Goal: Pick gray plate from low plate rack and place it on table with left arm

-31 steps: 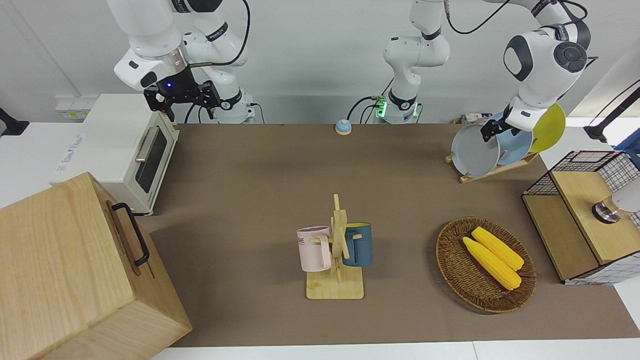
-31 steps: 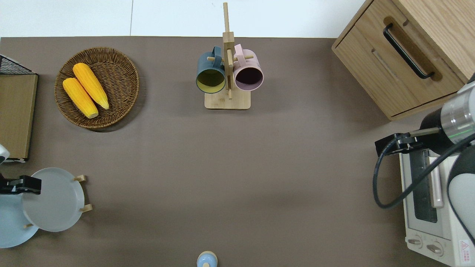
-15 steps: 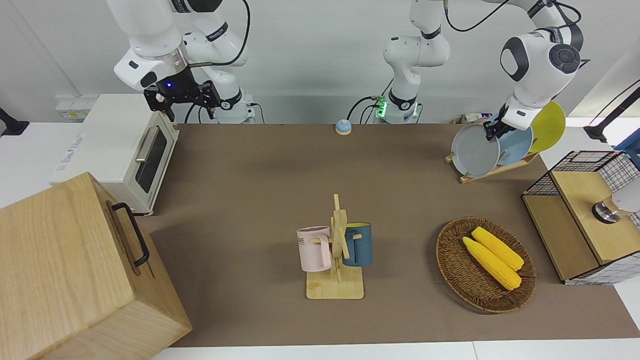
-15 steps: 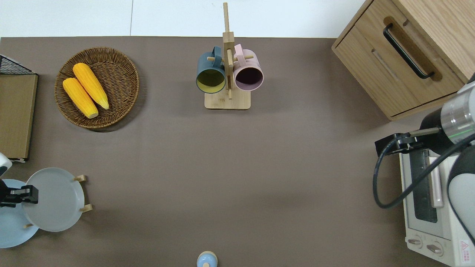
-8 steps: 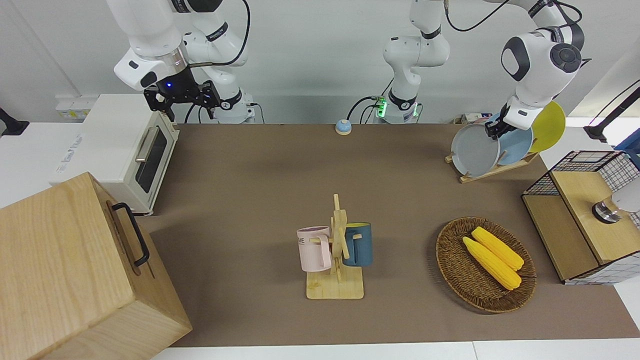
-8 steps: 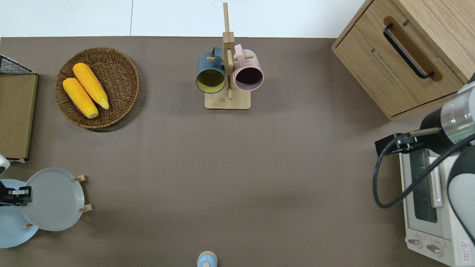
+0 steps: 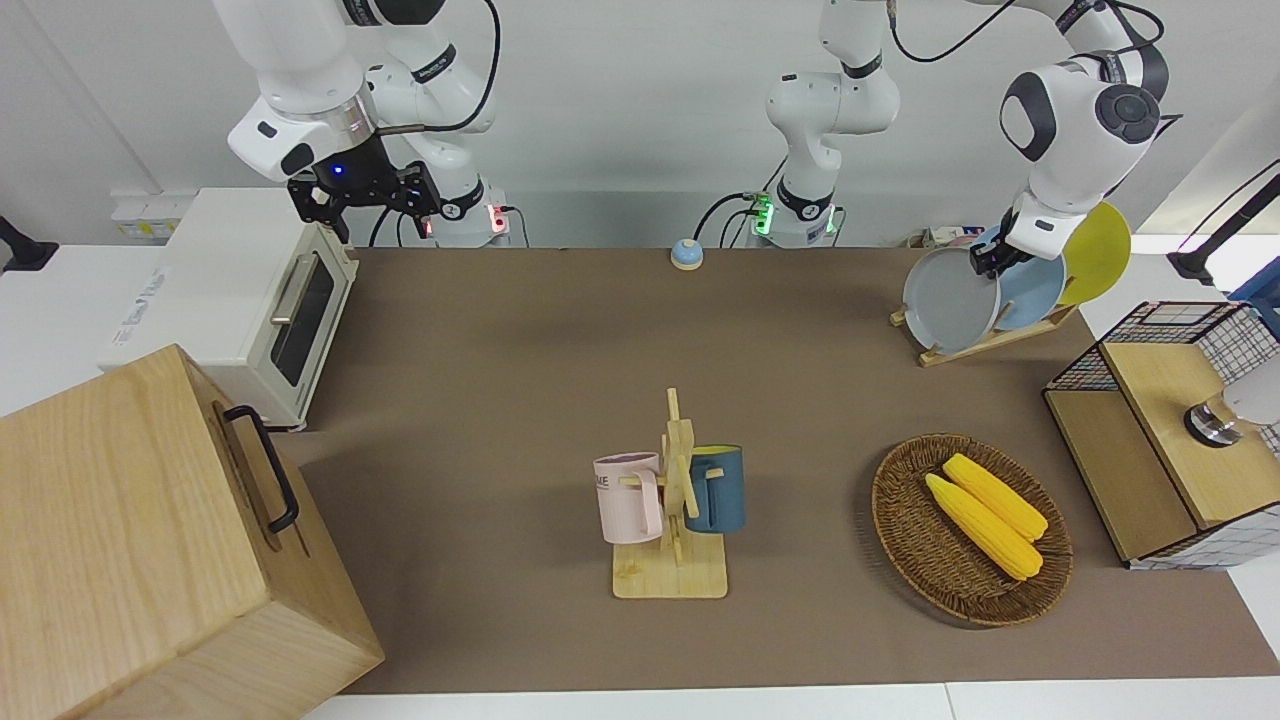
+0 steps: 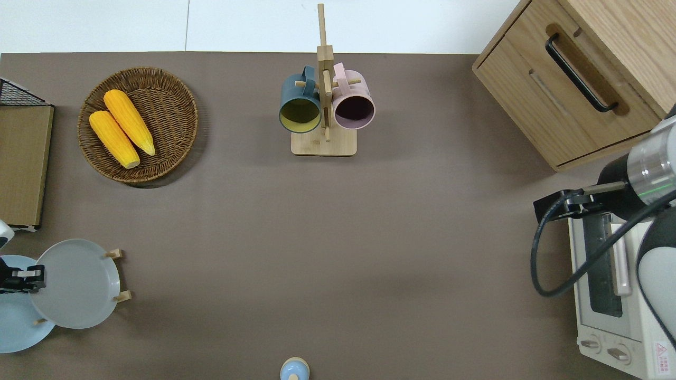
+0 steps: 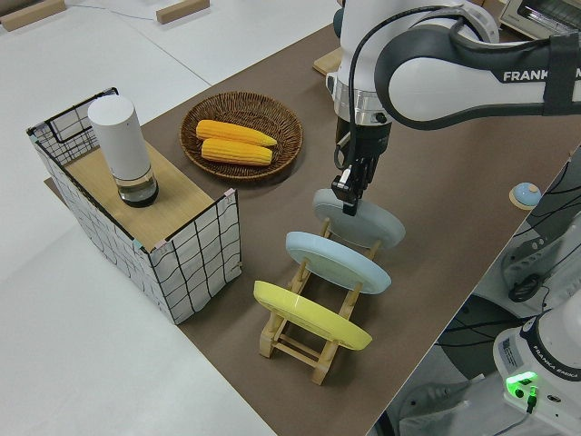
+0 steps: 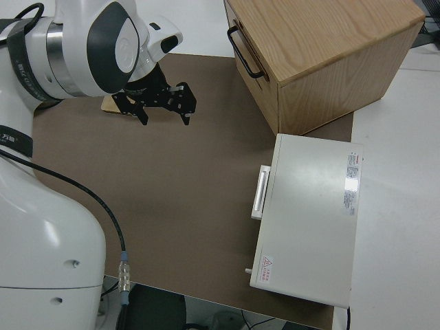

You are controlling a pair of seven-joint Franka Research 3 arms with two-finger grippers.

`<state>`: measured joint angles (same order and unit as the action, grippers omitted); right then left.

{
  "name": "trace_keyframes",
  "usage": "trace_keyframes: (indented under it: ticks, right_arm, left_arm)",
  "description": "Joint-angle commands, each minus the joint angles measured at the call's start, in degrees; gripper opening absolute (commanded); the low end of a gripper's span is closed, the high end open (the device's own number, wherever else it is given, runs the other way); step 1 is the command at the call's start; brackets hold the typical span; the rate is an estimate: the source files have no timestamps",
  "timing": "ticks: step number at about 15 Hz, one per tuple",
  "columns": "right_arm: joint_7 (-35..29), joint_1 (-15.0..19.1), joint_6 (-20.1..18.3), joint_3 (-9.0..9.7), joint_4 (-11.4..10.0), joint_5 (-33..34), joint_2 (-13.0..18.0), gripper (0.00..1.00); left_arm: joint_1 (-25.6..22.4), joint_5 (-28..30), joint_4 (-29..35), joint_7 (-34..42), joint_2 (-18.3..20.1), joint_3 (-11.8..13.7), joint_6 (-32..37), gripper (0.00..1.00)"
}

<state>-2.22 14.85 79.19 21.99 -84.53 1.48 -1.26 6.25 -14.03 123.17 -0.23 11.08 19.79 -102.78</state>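
- The gray plate stands tilted in the end slot of the low plate rack, lower centre of the left side view, at the left arm's end of the table
- The left gripper sits at the plate's top rim, apparently pinching it; lifting along the plate's tilt looks needed
- The right gripper, parked, fingers spread

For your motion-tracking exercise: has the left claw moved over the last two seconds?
Yes. In the overhead view the left claw has slid from over the gray plate out to its rim, toward the left arm's end of the table; the low plate rack is unmoved.
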Motion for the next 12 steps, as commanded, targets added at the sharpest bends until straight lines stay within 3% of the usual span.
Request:
trace_keyframes:
  ticks: [1,6,12]
  right_arm:
    - [-0.68,1.32,-0.62,1.21,0.41,0.37,0.12,0.983]
    - [-0.68,1.32,-0.62,1.21,0.41,0.37,0.12,0.983]
    - [-0.68,1.32,-0.62,1.21,0.41,0.37,0.12,0.983]
  left_arm:
    - [0.96,0.15,-1.35,-1.00,1.31,-0.37,0.12,0.06]
    - [0.87,-4.06,-2.49,-1.00,1.31,-0.37,0.73,0.03]
    - [0.96,-3.72,-6.01,-1.09,1.31,-0.54,4.33,0.03]
